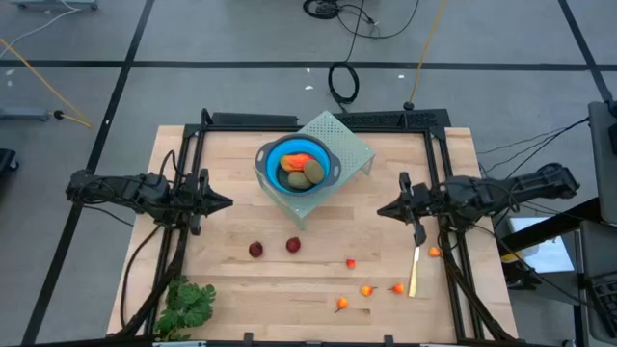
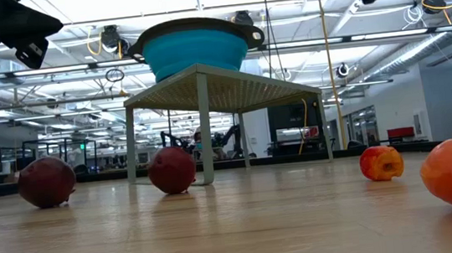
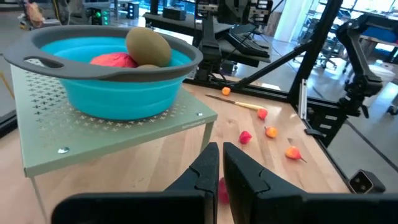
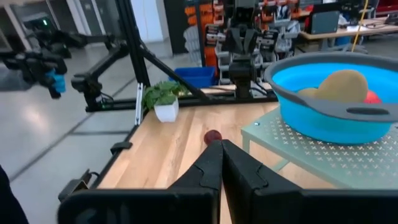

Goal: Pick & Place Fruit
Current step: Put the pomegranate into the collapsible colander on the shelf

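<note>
Both claws hang pressed together and empty on either side of a blue bowl that holds some of the toy fruit.

In the high view, the blue collapsible bowl with a grey rim (image 1: 272,157) sits on a pale green perforated metal stand (image 1: 352,147) at 12 o'clock on the wooden tabletop (image 1: 241,275), holding two olive-brown ovals (image 1: 302,175) and a longer red-orange piece (image 1: 296,161). The left claw (image 1: 228,202) hovers at 9 o'clock, the right claw (image 1: 380,211) at 3 o'clock. Two dark-red balls (image 1: 255,250) lie side by side near the centre, toward 6 o'clock. Several tiny orange-red pieces (image 1: 367,289) are scattered at 5 o'clock, near a thin yellow stick (image 1: 414,274). A leafy green bunch (image 1: 187,303) lies at 7 o'clock.
</note>
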Available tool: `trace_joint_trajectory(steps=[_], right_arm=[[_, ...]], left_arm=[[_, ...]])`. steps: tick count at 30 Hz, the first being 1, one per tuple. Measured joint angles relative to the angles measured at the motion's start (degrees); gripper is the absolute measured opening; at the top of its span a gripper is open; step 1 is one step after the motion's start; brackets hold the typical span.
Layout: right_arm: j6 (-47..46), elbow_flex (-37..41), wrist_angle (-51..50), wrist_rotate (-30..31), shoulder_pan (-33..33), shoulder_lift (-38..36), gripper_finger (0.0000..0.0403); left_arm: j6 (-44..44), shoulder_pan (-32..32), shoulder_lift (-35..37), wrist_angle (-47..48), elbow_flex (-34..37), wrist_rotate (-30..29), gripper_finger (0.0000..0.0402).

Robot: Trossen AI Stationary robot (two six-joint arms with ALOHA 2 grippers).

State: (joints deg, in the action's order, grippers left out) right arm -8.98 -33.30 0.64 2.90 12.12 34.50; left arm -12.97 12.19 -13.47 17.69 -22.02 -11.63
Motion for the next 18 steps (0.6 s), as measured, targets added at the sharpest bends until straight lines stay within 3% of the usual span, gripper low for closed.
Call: trace_joint_trajectory(steps=[18], right_arm=[[-2.9, 10.3, 1.1, -0.2, 0.0, -12.3, 0.0000]], left_arm=[[-1.3, 0.0, 0.0, 0.0, 0.0, -0.1, 0.0021]])
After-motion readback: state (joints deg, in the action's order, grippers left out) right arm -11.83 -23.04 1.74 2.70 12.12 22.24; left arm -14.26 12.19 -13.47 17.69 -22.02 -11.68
